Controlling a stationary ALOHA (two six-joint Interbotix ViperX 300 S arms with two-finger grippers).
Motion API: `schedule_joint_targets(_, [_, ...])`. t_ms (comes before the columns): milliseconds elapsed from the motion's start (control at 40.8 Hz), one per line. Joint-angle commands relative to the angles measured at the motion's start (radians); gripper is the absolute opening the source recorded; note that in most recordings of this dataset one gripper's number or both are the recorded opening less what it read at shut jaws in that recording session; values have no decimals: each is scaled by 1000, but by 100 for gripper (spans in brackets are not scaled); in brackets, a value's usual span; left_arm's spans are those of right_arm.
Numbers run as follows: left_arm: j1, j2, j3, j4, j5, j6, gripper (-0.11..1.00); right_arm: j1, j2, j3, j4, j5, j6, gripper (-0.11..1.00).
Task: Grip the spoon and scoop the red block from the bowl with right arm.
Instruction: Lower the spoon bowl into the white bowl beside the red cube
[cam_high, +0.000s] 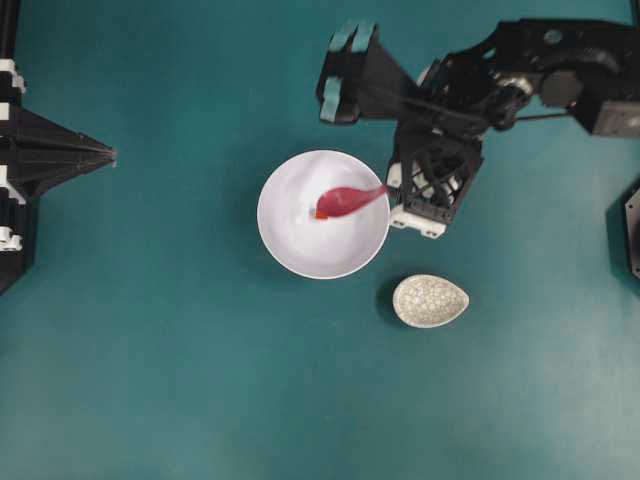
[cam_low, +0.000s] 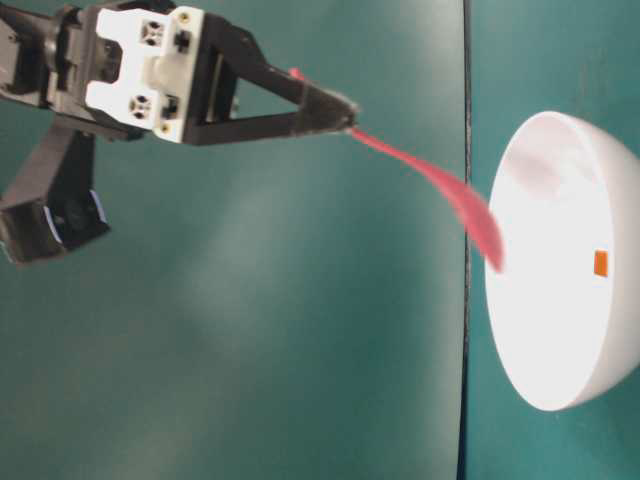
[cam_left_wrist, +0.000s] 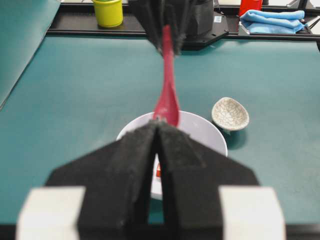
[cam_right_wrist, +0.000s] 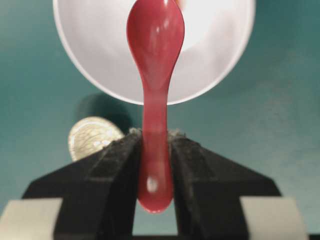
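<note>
The white bowl (cam_high: 300, 250) stands mid-table. The tiny red block (cam_high: 320, 213) lies inside it, also seen in the table-level view (cam_low: 601, 262). My right gripper (cam_high: 390, 189) is shut on the handle of the pink-red spoon (cam_high: 348, 201), at the bowl's right rim. The scoop hovers over the bowl with its tip still above the block. The right wrist view shows the handle (cam_right_wrist: 156, 150) clamped between the jaws and the scoop over the bowl (cam_right_wrist: 215, 60). My left gripper (cam_high: 110, 155) is shut and empty at the far left, pointing at the bowl (cam_left_wrist: 210, 137).
A small speckled egg-shaped dish (cam_high: 430, 300) sits just right of and below the bowl. A yellow cup (cam_left_wrist: 108, 12) and a blue cloth (cam_left_wrist: 272, 21) lie beyond the table's far edge.
</note>
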Motion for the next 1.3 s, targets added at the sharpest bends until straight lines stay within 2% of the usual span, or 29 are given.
schedule_joint_targets(0, [5, 5, -28, 0, -5, 0, 0, 6, 8, -28, -3, 0, 2, 24])
schedule_joint_targets(294, [5, 3, -26, 0, -5, 0, 0, 8, 55, -21, -31, 2, 2, 24])
schedule_joint_targets(759, [3, 3, -28, 0, -5, 2, 0, 21, 100, -8, -38, 5, -14, 24])
schedule_joint_targets(1274, [3, 3, -26, 0, -5, 2, 0, 21, 141, -9, -58, -80, -14, 24])
